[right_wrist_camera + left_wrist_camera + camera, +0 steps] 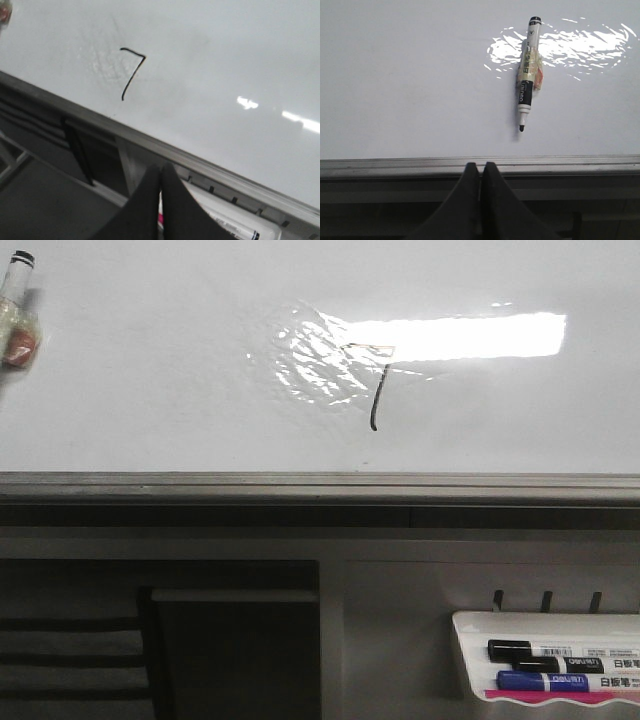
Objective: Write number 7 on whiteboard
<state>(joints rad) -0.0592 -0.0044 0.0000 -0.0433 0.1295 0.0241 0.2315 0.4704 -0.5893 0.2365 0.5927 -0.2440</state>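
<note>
The whiteboard (150, 390) lies flat, glossy white, with a grey metal edge strip (300, 485) along its near side. The number 7 (376, 390) is drawn on it in thin dark line beside a wrinkled shiny patch; it also shows in the right wrist view (131, 72). An uncapped marker (527, 70) lies loose on the board, tip toward the edge strip; in the front view it (14, 310) is at the far left. My left gripper (481, 166) is shut and empty, over the edge strip. My right gripper (161, 169) is shut and empty, off the board's edge.
A small white marker tray (470, 625) hangs below the board at the right, holding two black markers (545, 650) and a blue marker (560, 680). Dark shelving (230, 650) sits under the board at the left.
</note>
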